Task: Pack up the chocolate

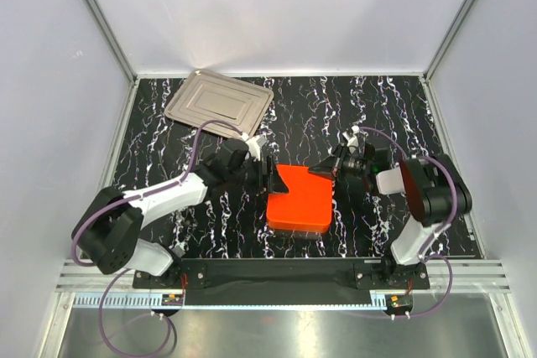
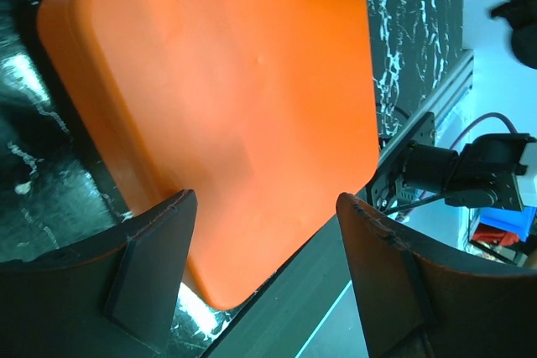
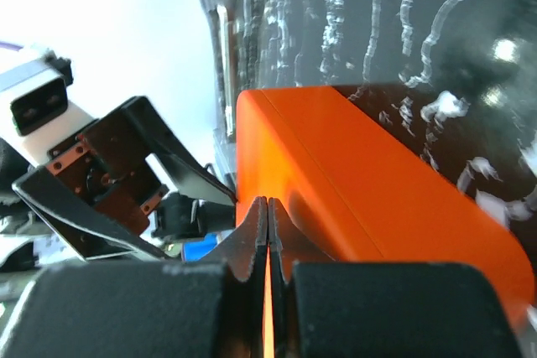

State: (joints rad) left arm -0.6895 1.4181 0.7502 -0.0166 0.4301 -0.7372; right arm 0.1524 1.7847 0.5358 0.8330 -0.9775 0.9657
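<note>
The orange box (image 1: 299,197) sits closed, lid on, in the middle of the table; it fills the left wrist view (image 2: 226,106) and shows in the right wrist view (image 3: 377,199). No chocolate pieces are in view. My left gripper (image 1: 270,175) is open at the box's far left edge, its jaws wide apart above the lid (image 2: 267,199). My right gripper (image 1: 324,170) is shut, its fingertips pressed together with nothing between them, at the box's far right edge (image 3: 267,203). The two grippers face each other across the lid.
A grey metal tray (image 1: 220,102) lies at the back left of the black marbled table (image 1: 369,115). White walls enclose the table on three sides. The black rail with the arm bases (image 1: 285,272) runs along the near edge.
</note>
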